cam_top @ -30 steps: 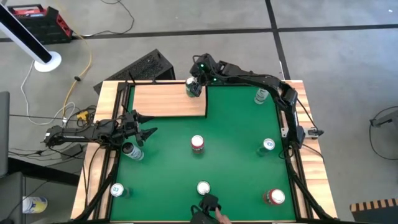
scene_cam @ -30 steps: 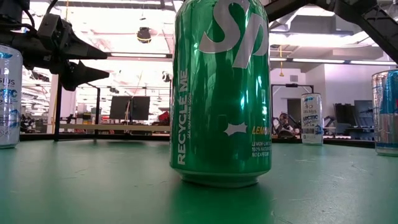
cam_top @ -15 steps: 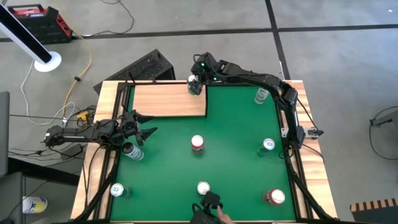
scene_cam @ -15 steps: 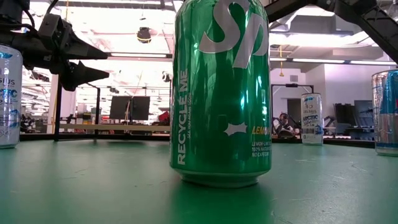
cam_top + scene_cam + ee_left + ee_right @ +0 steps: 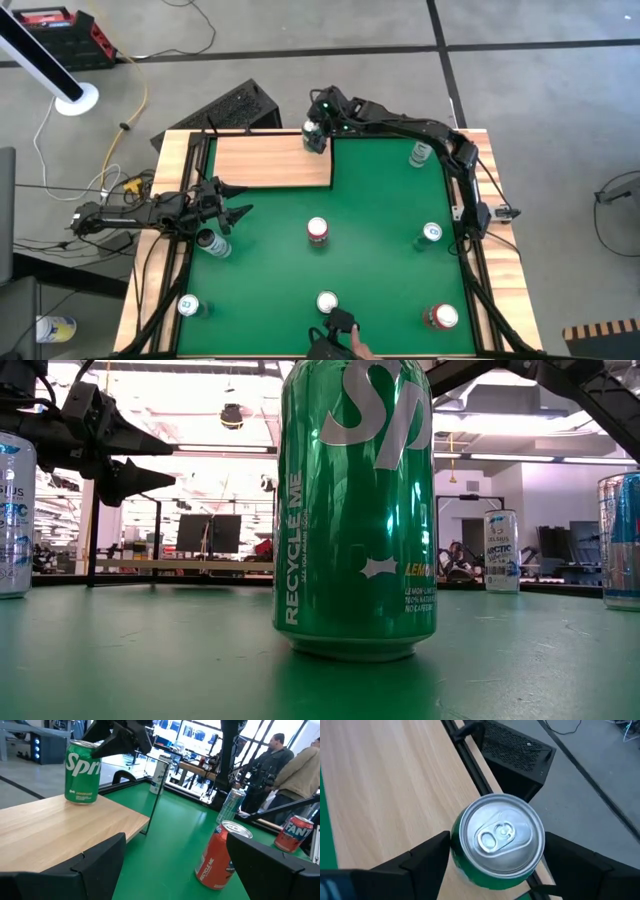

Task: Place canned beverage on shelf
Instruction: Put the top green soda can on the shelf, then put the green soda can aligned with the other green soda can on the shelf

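Observation:
The green canned beverage (image 5: 497, 840) stands upright on its base at the far right corner of the light-wood shelf (image 5: 265, 160), also seen in the left wrist view (image 5: 82, 770). My right gripper (image 5: 497, 845) reaches it from the table's far right, slanting down. It is open, with one finger on either side of the can's upper part; I see no finger pressing the wall. My left gripper (image 5: 235, 200) waits open at the table's left edge, pointing level across the table, nothing between its fingers (image 5: 175, 855).
Several more cans stand on the green table: a red one (image 5: 317, 230) in the middle, a silver one (image 5: 212, 242) next to my left gripper, others along the right side and near edge. A green can (image 5: 355, 510) fills the low view. People (image 5: 300, 765) stand beyond the table.

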